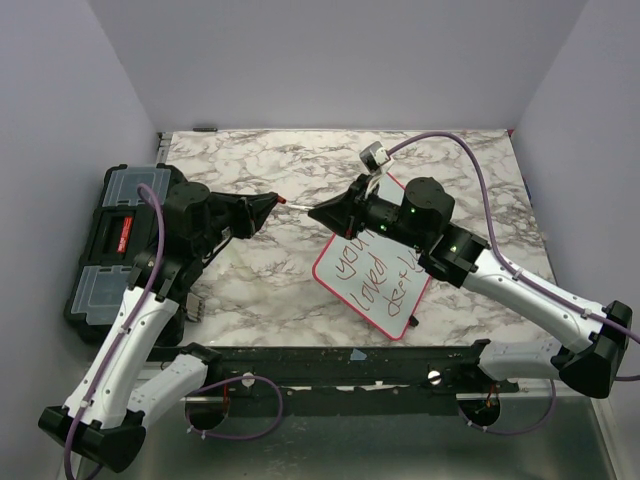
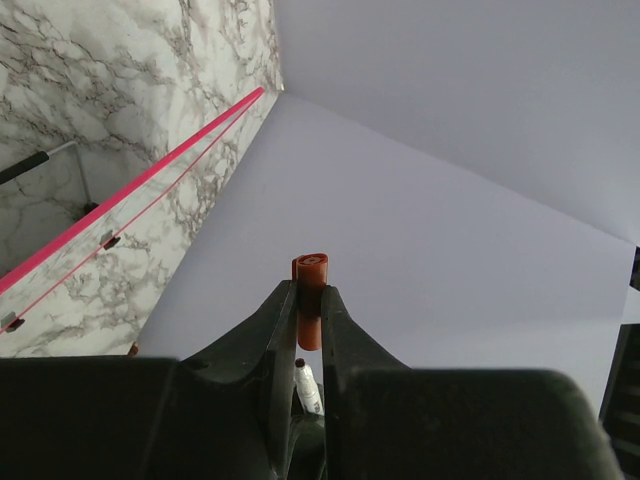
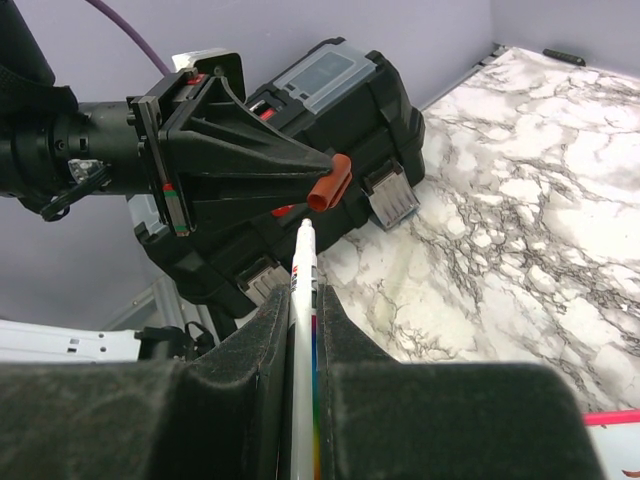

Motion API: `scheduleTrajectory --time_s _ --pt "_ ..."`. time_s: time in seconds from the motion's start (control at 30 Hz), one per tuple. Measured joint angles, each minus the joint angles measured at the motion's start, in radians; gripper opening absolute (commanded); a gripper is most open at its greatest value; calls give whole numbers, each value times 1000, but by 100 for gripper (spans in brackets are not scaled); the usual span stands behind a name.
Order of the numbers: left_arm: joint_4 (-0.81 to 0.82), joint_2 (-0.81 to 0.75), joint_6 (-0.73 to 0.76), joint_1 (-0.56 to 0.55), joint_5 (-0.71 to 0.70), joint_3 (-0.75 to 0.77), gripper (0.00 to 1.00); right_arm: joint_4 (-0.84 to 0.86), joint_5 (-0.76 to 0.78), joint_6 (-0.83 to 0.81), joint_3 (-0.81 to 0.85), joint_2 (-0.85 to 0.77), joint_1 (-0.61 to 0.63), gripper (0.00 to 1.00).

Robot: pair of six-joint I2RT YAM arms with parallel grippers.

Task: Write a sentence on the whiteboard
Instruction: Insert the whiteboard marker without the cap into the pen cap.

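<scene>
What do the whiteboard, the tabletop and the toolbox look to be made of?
Whiteboard: smooth white writing surface, thin pink-red frame, likely plastic.
Tabletop: marble pattern with grey veins; stone or printed laminate, cannot tell.
Toolbox: matte black moulded plastic, translucent lid compartments.

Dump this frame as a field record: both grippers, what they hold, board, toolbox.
left gripper: shut on small red-orange plastic marker cap
right gripper: shut on slim white marker pen, end aimed at the cap
pen-to-cap: close, not touching
red-framed glossy whiteboard: propped at a tilt on marble table, handwriting on it, partly under right arm
black plastic toolbox: left side of table
</scene>
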Motion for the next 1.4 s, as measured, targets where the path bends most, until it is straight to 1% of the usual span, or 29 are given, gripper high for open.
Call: scheduleTrajectory --time_s 1.4 --pt "0 -10 1 0 5 -5 0 45 39 7 0 30 9 1"
